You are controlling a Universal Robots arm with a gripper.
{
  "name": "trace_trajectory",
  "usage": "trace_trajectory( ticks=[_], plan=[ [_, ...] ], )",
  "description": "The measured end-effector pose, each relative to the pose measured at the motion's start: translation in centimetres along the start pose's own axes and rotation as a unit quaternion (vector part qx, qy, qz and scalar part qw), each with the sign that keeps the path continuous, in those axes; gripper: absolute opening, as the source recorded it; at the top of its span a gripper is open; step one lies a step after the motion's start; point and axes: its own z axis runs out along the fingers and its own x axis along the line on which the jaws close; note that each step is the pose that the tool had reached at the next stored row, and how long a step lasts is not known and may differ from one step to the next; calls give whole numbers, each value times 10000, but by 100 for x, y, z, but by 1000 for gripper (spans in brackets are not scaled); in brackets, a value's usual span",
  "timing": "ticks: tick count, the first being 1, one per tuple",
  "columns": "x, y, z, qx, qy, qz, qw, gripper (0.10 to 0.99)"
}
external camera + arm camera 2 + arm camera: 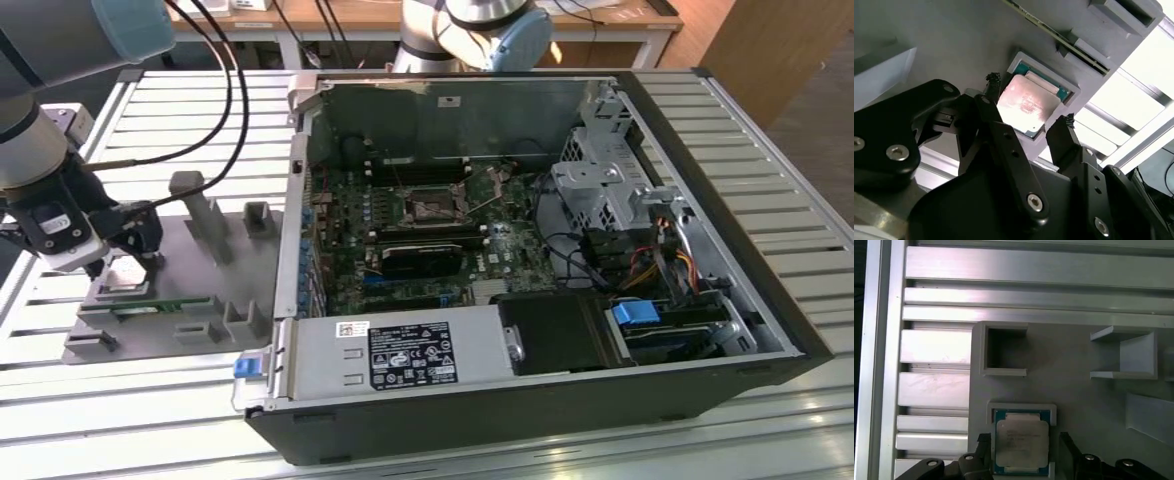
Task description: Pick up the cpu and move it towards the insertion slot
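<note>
The cpu (pixel 1021 440) lay flat in a shallow square pocket of a grey holder (pixel 1079 390). Its dull silvery lid faced up, with a thin green and tan border showing round it. The pocket's low walls framed the chip closely.

The gripper (pixel 1030 102) was black, with 2 jointed fingers ending in rough dark tips. It stood open astride the cpu, with 1 fingertip (pixel 993 80) at each of 2 opposite sides. Each tip sat just clear of the chip's edge, and the gripper held nothing.

The holder looked like smooth matte plastic with several compartments moulded into it. In the first wrist view an open square box (pixel 1004 352) and a U-shaped bracket (pixel 1134 352) rose beyond the chip. A narrow green board (pixel 147 308) sat in a long groove just beside the pocket.

The holder rested on a bench (pixel 200 110) of ribbed aluminium slats. Farther off, toward the exterior view's right, a black computer case (pixel 747 370) lay open on its side. It held a green motherboard (pixel 514 250), a silvery labelled box (pixel 387 350), a perforated metal drive cage (pixel 601 190) and bundled cables (pixel 654 265). The insertion slot (pixel 434 208) sat on the motherboard, square, with a shiny metal frame around a dark centre. It was well apart from the cpu and the gripper.
</note>
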Motion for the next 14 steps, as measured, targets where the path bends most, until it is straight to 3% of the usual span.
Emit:
trace_trajectory(
  ticks=[8,14],
  plan=[
    [3,-4,88,0,0,0,10000,647],
    [4,-4,99,0,0,0,10000,647]
  ],
)
